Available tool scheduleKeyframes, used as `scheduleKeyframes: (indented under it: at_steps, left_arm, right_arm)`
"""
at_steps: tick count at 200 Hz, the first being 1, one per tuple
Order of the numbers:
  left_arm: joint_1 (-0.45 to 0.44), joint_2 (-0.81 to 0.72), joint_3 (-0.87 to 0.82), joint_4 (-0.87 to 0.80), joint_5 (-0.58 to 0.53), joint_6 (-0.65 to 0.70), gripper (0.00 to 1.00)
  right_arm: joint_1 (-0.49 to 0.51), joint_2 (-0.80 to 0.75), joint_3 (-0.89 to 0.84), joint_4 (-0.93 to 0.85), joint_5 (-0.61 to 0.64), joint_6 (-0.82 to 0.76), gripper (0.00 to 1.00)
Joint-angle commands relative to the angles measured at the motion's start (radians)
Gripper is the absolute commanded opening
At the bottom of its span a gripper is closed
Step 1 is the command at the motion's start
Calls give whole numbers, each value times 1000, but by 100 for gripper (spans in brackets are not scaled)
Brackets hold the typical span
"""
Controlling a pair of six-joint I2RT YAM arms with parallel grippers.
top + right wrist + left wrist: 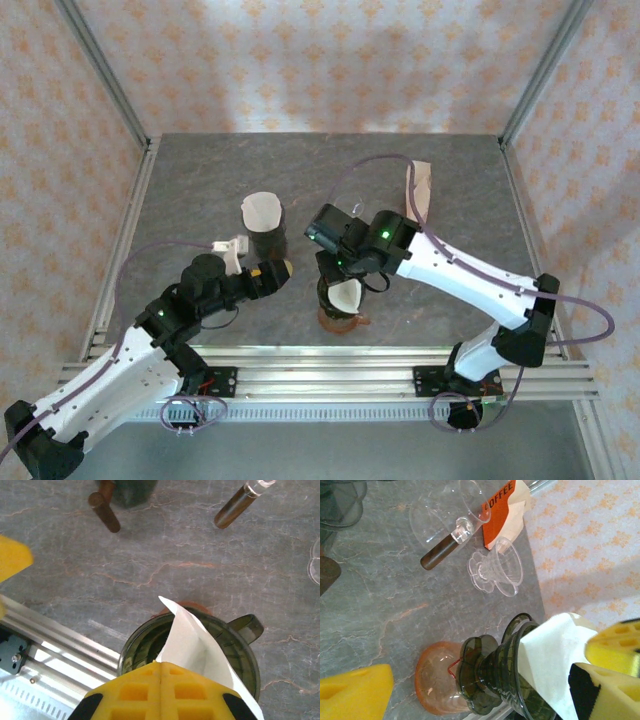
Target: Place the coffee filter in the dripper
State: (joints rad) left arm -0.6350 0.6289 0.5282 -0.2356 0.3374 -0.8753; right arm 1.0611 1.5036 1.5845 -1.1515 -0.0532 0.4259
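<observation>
Three drippers stand on the counter (pixel 200 180): a dark green dripper (pixel 495 680) directly below the right jaws, a second dark dripper (pixel 266 236) just ahead of the left jaws, and a clear dripper (pixel 495 572) beyond the right jaws. There are two filters: one white paper filter (pixel 192 640) between the right jaws, another (pixel 262 210) ahead of the left jaws. Three servers: an orange server (pixel 437 680), a clear server (pixel 437 517), a dark server (pixel 104 510). One coffee packet (pixel 502 502).
</observation>
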Motion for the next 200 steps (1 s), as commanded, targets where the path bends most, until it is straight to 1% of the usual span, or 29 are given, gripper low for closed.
scheduleKeyframes:
  at_steps: [1,18,25,36,41,50,58,76,100,116,136,161,179,200]
  left_arm:
    - [-7,6,0,52,29,-17,92]
    - [-8,16,0,68,42,-23,91]
    - [-8,18,4,70,45,-24,89]
    - [-14,27,12,71,48,-20,82]
    - [-20,31,18,66,46,-18,79]
    - [-36,41,31,55,33,-12,76]
    - [-54,54,44,46,17,-3,74]
    - [-114,89,88,7,-33,36,73]
    - [-199,144,165,-63,-136,96,71]
    - [-245,185,217,-95,-178,132,72]
    - [-293,242,278,-135,-223,175,72]
    - [-363,335,358,-209,-304,227,64]
    - [-393,395,398,-240,-333,240,55]
    - [-410,435,420,-235,-341,248,55]
  right_arm:
    - [-9,3,-35,36,0,-7,0]
    - [-9,7,-49,36,1,-4,0]
    - [-9,3,-52,40,2,-6,9]
    - [-9,-23,-67,61,13,1,27]
    - [-9,-39,-78,76,16,5,33]
    - [-10,-69,-96,101,18,14,40]
    - [-9,-93,-109,115,24,22,43]
    - [-9,-152,-141,141,49,37,46]
    - [-9,-260,-226,197,103,77,47]
    - [-9,-329,-300,251,130,97,48]
    - [-8,-385,-359,257,165,121,48]
    - [-9,-428,-429,268,201,146,48]
    - [-9,-437,-447,263,207,143,48]
    - [-9,-441,-457,253,212,143,48]
